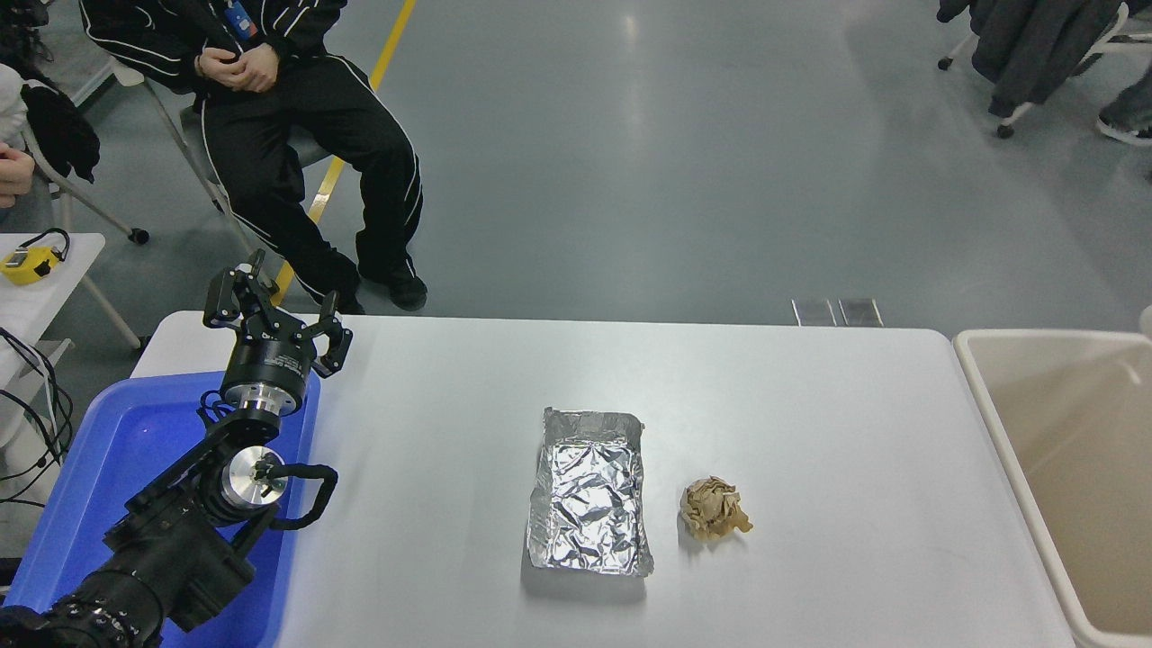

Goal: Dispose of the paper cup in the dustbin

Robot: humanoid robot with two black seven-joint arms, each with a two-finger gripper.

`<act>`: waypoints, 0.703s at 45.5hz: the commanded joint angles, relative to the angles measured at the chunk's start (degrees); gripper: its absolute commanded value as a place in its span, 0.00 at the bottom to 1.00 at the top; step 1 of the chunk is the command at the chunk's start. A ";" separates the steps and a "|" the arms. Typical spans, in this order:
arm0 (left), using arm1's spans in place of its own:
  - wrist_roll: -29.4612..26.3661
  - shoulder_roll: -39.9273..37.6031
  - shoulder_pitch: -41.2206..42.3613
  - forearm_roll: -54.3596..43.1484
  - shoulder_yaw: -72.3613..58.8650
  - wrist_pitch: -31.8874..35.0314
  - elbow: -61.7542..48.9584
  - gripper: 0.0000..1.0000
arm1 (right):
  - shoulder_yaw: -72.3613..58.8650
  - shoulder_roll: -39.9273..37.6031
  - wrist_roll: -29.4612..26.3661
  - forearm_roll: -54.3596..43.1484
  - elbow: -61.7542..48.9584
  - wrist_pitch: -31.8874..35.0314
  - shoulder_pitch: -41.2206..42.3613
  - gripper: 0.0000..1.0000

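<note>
The dustbin (988, 409) is a large beige bin standing against the table's right end; the part of its inside that shows holds nothing. The paper cup is out of view, save perhaps a small pale sliver (1147, 320) at the picture's right edge above the bin; I cannot tell what that is. My right arm and gripper are out of view. My left gripper (274, 308) is open and empty, parked at the table's far left corner.
A crumpled foil tray (589, 493) lies at the table's middle with a crumpled brown paper ball (713, 508) to its right. A blue tub (108, 468) sits under my left arm. A person sits beyond the table's far left.
</note>
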 commanded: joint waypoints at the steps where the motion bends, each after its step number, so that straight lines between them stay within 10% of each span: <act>1: 0.00 0.00 0.00 0.07 0.00 0.00 0.00 1.00 | -0.24 2.27 -5.54 0.55 -6.22 0.13 -7.62 0.00; 32: 0.00 0.00 0.00 -0.02 0.00 0.00 0.00 1.00 | 0.64 11.32 -5.19 0.90 -5.61 -0.40 -14.48 0.00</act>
